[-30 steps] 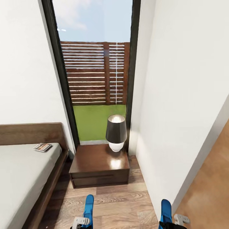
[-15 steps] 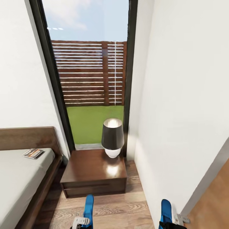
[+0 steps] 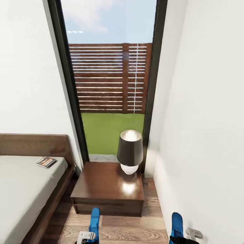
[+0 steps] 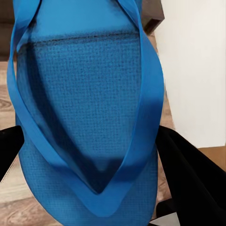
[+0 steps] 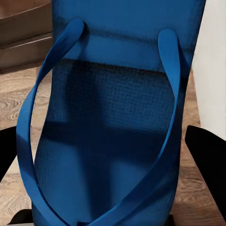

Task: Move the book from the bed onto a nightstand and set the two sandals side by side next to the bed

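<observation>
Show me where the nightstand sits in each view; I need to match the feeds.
Head view: nightstand low centre, bearing the lamp, right of the bed.
Left wrist view: its dark corner past the left sandal's far end.
Right wrist view: its dark front beside the right sandal's far end.
Shared landmark: plank floor.

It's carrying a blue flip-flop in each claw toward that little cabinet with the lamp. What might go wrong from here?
1. The gap between the bed and the white wall looks narrow; rolling on, the robot might bump the nightstand or topple the lamp.
2. Each sandal, left and right, sticks far out of its gripper, so one could catch on furniture and slip.
3. The book lies near the headboard; with both grippers full, it can't be picked up yet.
</observation>
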